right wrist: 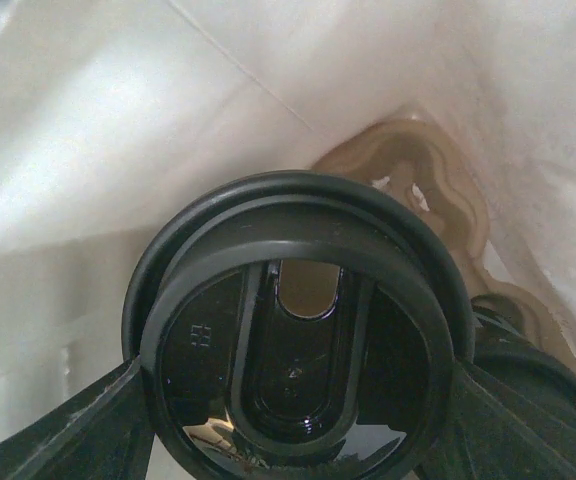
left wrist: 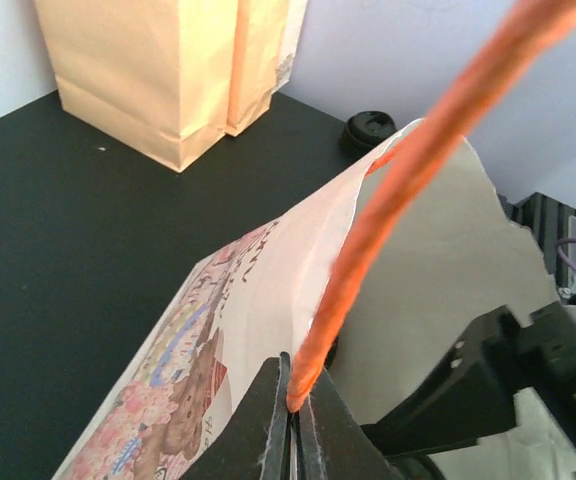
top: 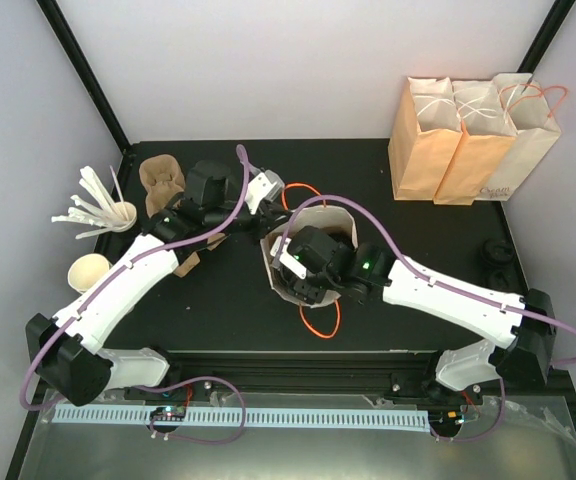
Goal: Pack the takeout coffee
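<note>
The takeout coffee, a black cup with a round black lid, fills the right wrist view. My right gripper is shut on it, one finger on each side. It holds the cup inside an open white paper bag at the table's middle. In the top view my right gripper reaches into the bag's mouth and hides the cup. My left gripper is shut on the bag's orange handle and holds it up. It shows in the top view at the bag's far left rim.
A brown cup carrier lies inside the bag beyond the cup. Three paper bags stand at the back right. Loose black lids lie at the right edge. A cup of white utensils, a cream cup and a brown carrier sit at the left.
</note>
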Controlling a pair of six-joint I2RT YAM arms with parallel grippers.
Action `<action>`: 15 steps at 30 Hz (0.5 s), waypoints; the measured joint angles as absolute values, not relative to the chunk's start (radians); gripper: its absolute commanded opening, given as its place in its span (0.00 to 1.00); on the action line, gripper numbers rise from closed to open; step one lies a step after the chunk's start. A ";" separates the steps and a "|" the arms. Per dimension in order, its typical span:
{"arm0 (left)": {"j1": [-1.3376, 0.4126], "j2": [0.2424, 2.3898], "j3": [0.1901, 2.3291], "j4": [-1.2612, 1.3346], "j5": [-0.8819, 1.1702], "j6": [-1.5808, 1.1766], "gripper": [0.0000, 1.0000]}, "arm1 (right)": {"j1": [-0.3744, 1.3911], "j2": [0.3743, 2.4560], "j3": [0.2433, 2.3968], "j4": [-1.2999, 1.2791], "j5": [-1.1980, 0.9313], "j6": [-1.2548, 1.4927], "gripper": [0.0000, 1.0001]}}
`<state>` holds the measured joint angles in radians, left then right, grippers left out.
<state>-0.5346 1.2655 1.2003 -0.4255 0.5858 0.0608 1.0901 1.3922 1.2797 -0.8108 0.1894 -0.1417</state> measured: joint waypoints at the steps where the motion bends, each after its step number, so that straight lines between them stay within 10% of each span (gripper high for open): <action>1: -0.540 1.265 1.200 -0.425 0.589 0.061 0.02 | 1.093 1.394 1.268 -0.803 0.202 -0.142 0.65; 15: -0.579 1.265 1.194 -0.419 0.633 0.060 0.02 | 1.095 1.427 1.187 -0.707 0.352 -0.160 0.65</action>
